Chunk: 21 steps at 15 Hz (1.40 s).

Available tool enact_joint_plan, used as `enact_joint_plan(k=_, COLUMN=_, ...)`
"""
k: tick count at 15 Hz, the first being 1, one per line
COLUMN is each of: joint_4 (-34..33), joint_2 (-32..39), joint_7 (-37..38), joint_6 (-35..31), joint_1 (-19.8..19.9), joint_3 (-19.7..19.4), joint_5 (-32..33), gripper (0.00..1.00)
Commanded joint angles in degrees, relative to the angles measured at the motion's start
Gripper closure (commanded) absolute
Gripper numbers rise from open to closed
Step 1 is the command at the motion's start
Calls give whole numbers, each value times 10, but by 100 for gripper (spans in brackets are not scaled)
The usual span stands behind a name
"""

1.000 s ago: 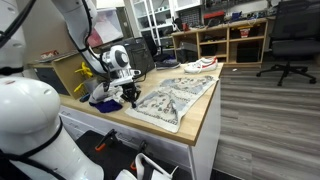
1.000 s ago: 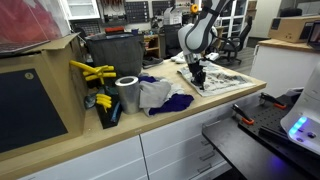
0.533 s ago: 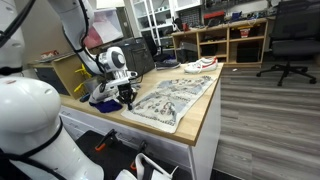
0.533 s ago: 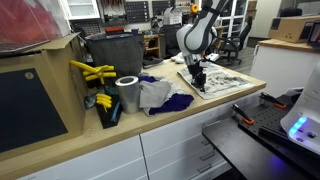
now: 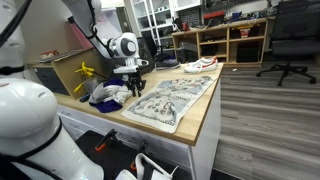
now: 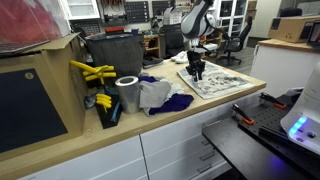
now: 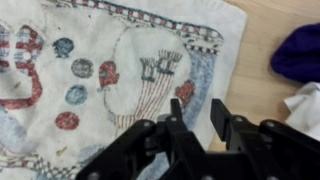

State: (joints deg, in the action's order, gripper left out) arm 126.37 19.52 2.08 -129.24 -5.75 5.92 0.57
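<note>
My gripper point(image 5: 136, 88) hangs just above the near edge of a patterned cloth point(image 5: 172, 98) spread flat on the wooden counter. It also shows in an exterior view point(image 6: 196, 73) over the cloth point(image 6: 220, 80). In the wrist view the gripper point(image 7: 196, 118) is open and empty, its fingers straddling the cloth's bordered edge point(image 7: 205, 75). The cloth point(image 7: 100, 70) is white with red and blue figures. A purple cloth point(image 7: 298, 52) and a white cloth point(image 7: 306, 100) lie beside it on bare wood.
A pile of purple and white cloths point(image 6: 160, 95) lies next to the patterned cloth. A tape roll point(image 6: 127, 93), yellow tools point(image 6: 92, 72) and a dark bin point(image 6: 113, 52) stand behind. The counter edge point(image 5: 205, 120) drops to the floor; an office chair point(image 5: 290, 40) stands beyond.
The gripper has risen. It was low at the cloth's corner before. The cloth's corner has shifted a little toward the cloth pile.
</note>
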Motion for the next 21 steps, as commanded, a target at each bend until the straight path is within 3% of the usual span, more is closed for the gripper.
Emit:
enact_joint_plan(k=1, joint_4=-86, joint_2=-10, joint_7=-8, joint_6=58, joint_1=18, joint_3=2, joint_5=-65, gripper=31)
enact_joint_plan(k=5, joint_4=-183, joint_2=33, joint_7=41, joint_6=23, joint_1=16, joint_3=-21, joint_5=-62, gripper=1)
enact_joint_plan(k=13, joint_4=-325, joint_2=158, joint_7=198, joint_6=-42, joint_1=-3, joint_3=-74, joint_5=-47, gripper=0)
enact_joint_plan(k=21, joint_4=-444, joint_2=266, joint_7=333, joint_6=-37, joint_1=-27, joint_3=-126, joint_5=-47, gripper=0)
